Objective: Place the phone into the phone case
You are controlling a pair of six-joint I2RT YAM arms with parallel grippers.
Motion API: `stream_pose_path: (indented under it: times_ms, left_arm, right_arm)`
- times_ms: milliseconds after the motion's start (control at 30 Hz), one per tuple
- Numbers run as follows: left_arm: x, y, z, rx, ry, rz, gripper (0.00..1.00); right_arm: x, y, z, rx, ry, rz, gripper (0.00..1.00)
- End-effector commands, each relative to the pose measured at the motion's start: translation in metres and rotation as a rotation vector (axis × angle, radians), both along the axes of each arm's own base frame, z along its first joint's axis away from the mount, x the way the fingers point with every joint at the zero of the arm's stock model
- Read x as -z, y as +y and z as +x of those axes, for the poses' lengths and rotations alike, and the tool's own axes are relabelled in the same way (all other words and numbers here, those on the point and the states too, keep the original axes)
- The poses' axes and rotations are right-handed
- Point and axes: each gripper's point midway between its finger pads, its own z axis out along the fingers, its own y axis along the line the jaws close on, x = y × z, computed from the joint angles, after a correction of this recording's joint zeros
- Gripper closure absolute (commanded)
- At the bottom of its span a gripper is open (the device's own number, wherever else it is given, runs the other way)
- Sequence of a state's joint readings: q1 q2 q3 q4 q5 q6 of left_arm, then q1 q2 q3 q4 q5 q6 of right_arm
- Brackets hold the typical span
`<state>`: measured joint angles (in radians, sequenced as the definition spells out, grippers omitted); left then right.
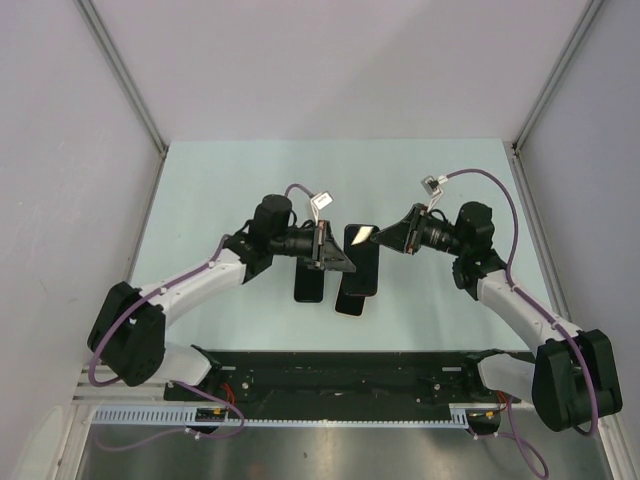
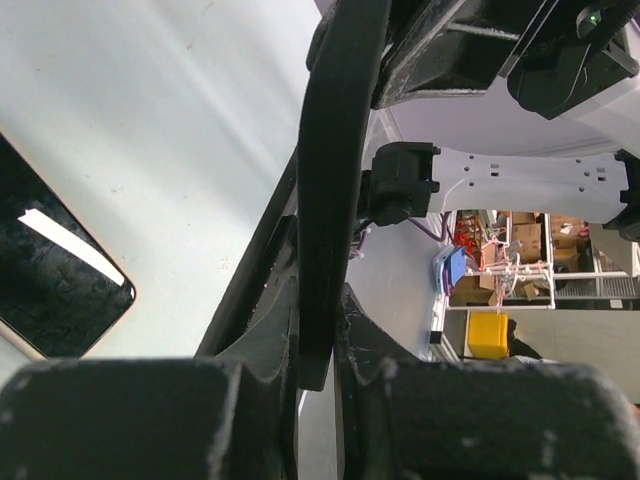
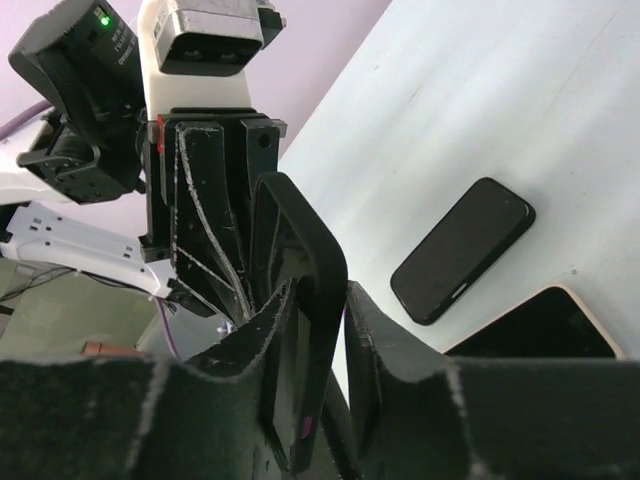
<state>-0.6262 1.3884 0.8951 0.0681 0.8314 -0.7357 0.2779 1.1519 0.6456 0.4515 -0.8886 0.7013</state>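
A black phone case (image 1: pixel 364 265) with a thick raised rim hangs above the table between both arms. I cannot tell whether anything sits in it. My left gripper (image 1: pixel 335 255) is shut on its left edge; the wrist view shows the rim (image 2: pixel 335 150) pinched edge-on between the fingers (image 2: pixel 318 300). From the other side, my right gripper (image 1: pixel 385 238) is opening around the case's rim (image 3: pixel 305 240), letting go of it. A dark phone with a tan rim (image 1: pixel 350 303) lies flat on the table, partly under the case, and is also visible as the phone (image 3: pixel 540 325) and the phone (image 2: pixel 50 270).
A second, all-black phone-shaped slab (image 1: pixel 310 283) lies flat on the pale table (image 1: pixel 230 190) left of the tan-rimmed one, and shows as the slab (image 3: pixel 462 250). Grey walls close in the sides and back. The black base rail (image 1: pixel 340 375) runs along the near edge.
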Motion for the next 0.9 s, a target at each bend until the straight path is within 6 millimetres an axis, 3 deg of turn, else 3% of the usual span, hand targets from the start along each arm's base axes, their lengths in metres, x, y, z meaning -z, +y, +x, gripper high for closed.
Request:
stream_pose_path:
  times_ms: [0, 100, 133, 167, 233, 300, 433, 567, 667, 733, 867]
  left_arm:
    - [-0.008, 0.0, 0.008, -0.038, 0.003, -0.01, 1.0]
    - [-0.004, 0.016, 0.019, -0.085, -0.018, 0.048, 1.0]
    - [-0.004, 0.021, 0.023, -0.103, -0.022, 0.065, 1.0]
    - [0.005, 0.034, 0.03, -0.142, 0.013, 0.106, 1.0]
    - [0.012, 0.05, 0.038, -0.175, -0.009, 0.162, 1.0]
    - [0.032, 0.081, 0.049, -0.271, 0.011, 0.288, 1.0]
    - [0.05, 0.117, 0.057, -0.332, 0.048, 0.347, 1.0]
    - [0.068, 0.166, 0.078, -0.44, 0.103, 0.454, 1.0]
    - [0.077, 0.185, 0.089, -0.462, 0.118, 0.502, 1.0]
    - [0.082, 0.189, 0.089, -0.439, 0.131, 0.534, 1.0]
    - [0.111, 0.191, 0.083, -0.342, 0.2, 0.596, 0.99]
  right_arm:
    - [-0.029, 0.0, -0.002, -0.018, -0.098, 0.016, 0.64]
    - [-0.023, -0.02, 0.009, 0.094, -0.007, 0.002, 0.38]
    - [-0.015, -0.024, 0.01, 0.117, 0.014, -0.026, 0.14]
    - [-0.018, -0.029, 0.008, 0.137, -0.006, -0.039, 0.01]
    - [-0.009, -0.04, 0.01, 0.194, 0.018, -0.079, 0.0]
    - [-0.009, -0.047, 0.01, 0.226, 0.001, -0.104, 0.0]
    - [0.01, -0.073, 0.025, 0.372, 0.107, -0.14, 0.0]
    - [0.022, -0.082, 0.027, 0.381, 0.193, -0.135, 0.0]
    - [0.036, -0.091, 0.032, 0.437, 0.257, -0.158, 0.0]
    - [0.041, -0.09, 0.033, 0.435, 0.278, -0.164, 0.0]
    - [0.041, -0.082, 0.028, 0.371, 0.3, -0.137, 0.0]
